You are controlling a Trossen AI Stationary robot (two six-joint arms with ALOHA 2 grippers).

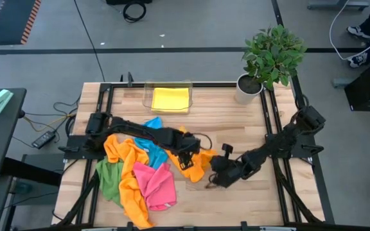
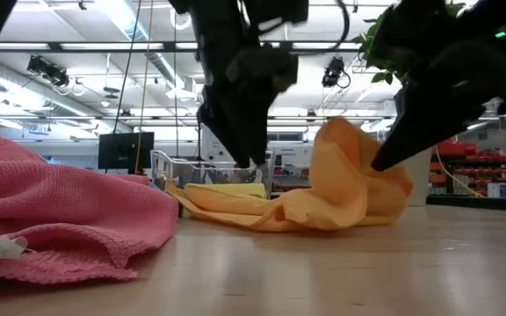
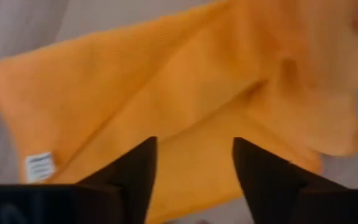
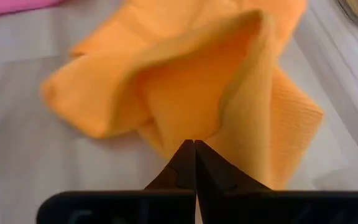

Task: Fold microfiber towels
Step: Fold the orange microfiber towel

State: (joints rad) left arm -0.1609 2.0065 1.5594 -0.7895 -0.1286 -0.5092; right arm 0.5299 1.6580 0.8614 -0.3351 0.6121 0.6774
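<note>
The orange towel [image 1: 200,162] at work lies crumpled near the middle of the wooden worktop [image 1: 249,125], just to the right of the heap of other towels [image 1: 137,173], and both arms meet over it. The left end effector [image 1: 186,156] hangs over the towel's left part with its two fingers spread apart and nothing between them; in the left wrist view the orange cloth [image 3: 185,106] lies spread out just beyond the parted fingers [image 3: 135,174], a small white label [image 3: 39,166] at one corner. The right end effector [image 1: 218,179] sits at the towel's right edge with its fingers pressed together; in the right wrist view the tips [image 4: 194,163] meet at the near edge of a raised fold of the orange cloth [image 4: 191,93], though whether any fabric is pinched between them cannot be told. In the low view that fold [image 2: 350,171] stands up in a peak beside the right arm's dark finger, while the rest of the towel trails flat toward the left arm. The heap beside it holds orange, blue, green and pink cloths, the orange one nearest the front edge. Farther back from the orange towel, a yellow towel [image 1: 170,99] lies folded in a clear tray [image 1: 148,96], with a potted plant [image 1: 270,58] at the back right corner.
</note>
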